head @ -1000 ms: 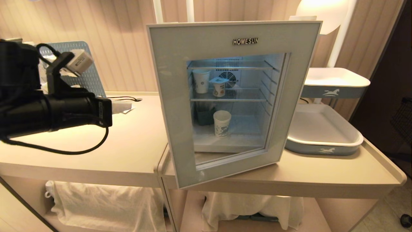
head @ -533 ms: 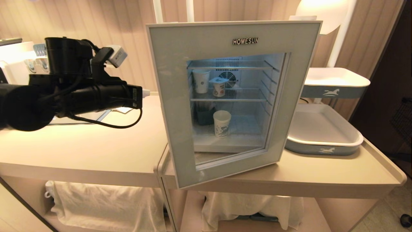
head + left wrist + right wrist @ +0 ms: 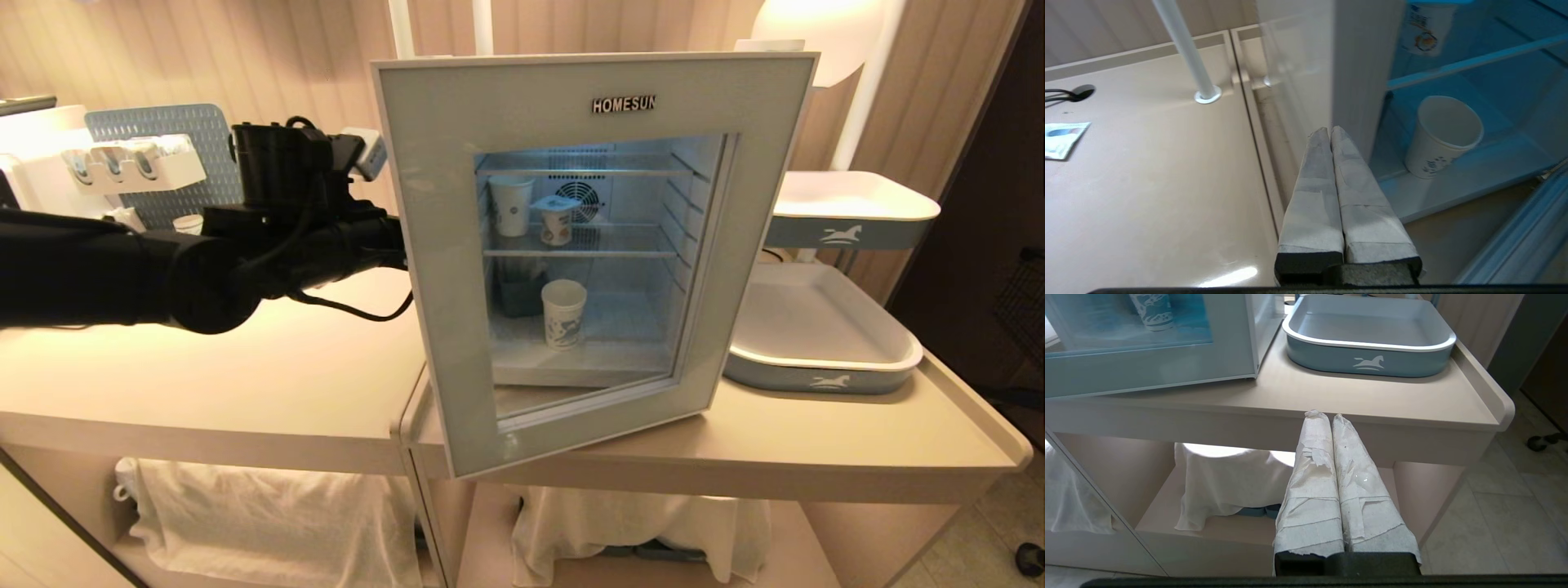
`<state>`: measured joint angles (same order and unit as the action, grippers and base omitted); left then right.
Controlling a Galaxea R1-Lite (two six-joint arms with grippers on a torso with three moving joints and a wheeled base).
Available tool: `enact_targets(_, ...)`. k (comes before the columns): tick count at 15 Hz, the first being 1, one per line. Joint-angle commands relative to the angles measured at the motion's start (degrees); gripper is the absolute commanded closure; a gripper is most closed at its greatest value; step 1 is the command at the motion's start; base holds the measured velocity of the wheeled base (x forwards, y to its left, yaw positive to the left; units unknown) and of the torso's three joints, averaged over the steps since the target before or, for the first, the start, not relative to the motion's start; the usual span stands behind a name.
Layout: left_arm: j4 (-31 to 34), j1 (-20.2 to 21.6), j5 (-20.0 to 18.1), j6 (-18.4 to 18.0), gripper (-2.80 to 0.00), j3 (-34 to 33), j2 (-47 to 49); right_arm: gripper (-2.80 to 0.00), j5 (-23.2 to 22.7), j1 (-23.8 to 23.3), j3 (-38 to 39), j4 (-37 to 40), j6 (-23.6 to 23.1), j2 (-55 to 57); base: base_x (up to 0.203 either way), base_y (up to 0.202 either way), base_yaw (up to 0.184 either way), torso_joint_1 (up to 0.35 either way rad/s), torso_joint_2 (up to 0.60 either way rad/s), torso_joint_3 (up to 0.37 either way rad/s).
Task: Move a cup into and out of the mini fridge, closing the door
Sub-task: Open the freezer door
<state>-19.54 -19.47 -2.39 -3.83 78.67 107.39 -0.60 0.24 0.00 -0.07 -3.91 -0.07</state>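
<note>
Your left gripper (image 3: 1331,130): paper-wrapped fingers pressed together, empty, tips behind the grey-white glass-windowed door (image 3: 571,245), beside the white mini fridge (image 3: 1363,61) side wall. Door ajar, standing between you and the small white blue-printed paper cup (image 3: 563,314). Cup upright, mouth up, on fridge floor. Foil-lidded tub (image 3: 556,220) and second cup (image 3: 510,206) on shelf above. Right gripper (image 3: 1323,415): closed, empty, parked below the fridge counter edge.

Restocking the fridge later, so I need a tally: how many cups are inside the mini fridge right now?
3. One cup with a blue print stands on the fridge floor; a plain paper cup and a small foil-lidded tub sit on the wire shelf above. The door frame may hide others.
</note>
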Motion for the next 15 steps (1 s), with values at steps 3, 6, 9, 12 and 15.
enact_targets(3, -0.1, -2.1, 0.0, 1.4, 0.00, -0.3, 0.0, 0.00, 0.0, 0.0, 0.0, 0.0, 0.0, 0.1, 0.000, 0.000, 0.000, 0.000, 0.00, 0.000)
enact_targets(6, 0.5, -5.2, 0.2, 7.0, 0.00, -0.1, -2.0, 0.00, 0.0, 0.0, 0.0, 0.0, 0.0, 0.1, 0.000, 0.000, 0.000, 0.000, 0.00, 0.000)
enact_targets(9, 0.8, -9.5, 0.1, 10.4, 0.00, -1.6, -4.8, 0.00, 0.0, 0.0, 0.0, 0.0, 0.0, 0.1, 0.000, 0.000, 0.000, 0.000, 0.00, 0.000)
enact_targets(12, 0.1, -17.2, 1.1, 13.2, 0.00, -2.0, -6.9, 0.00, 0.0, 0.0, 0.0, 0.0, 0.0, 0.1, 0.000, 0.000, 0.000, 0.000, 0.00, 0.000)
enact_targets(15, 0.8, -20.5, 3.5, 20.0, 0.00, -2.1, -9.1, 0.00, 0.0, 0.0, 0.0, 0.0, 0.0, 0.1, 0.000, 0.000, 0.000, 0.000, 0.00, 0.000)
